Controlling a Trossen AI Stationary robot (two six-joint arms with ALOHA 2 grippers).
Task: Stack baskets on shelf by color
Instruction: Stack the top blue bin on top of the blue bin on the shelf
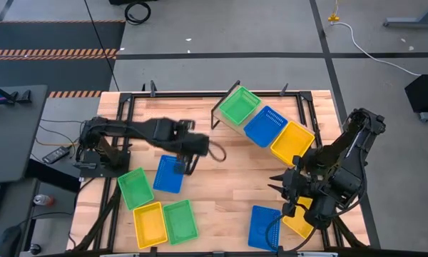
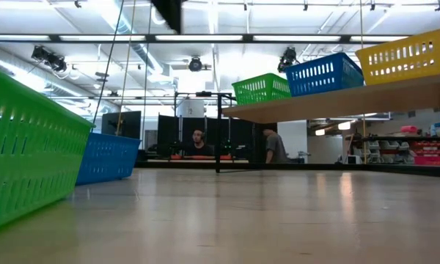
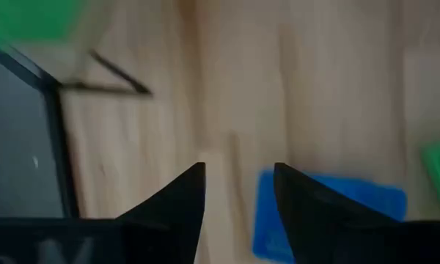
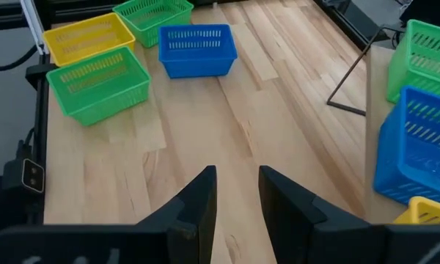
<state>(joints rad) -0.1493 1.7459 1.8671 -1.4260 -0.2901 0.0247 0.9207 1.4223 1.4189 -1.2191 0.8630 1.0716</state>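
Both grippers have their fingers spread a little, holding nothing. Left gripper (image 1: 188,163) hangs over a blue basket (image 1: 169,174) mid-table. Right gripper (image 1: 284,190) waits near the right edge. Three baskets sit on the shelf (image 1: 225,118).

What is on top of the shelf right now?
Three baskets sit in a row on the shelf: a green one, a blue one and a yellow one. Each looks single, though anything nested inside could be hidden.
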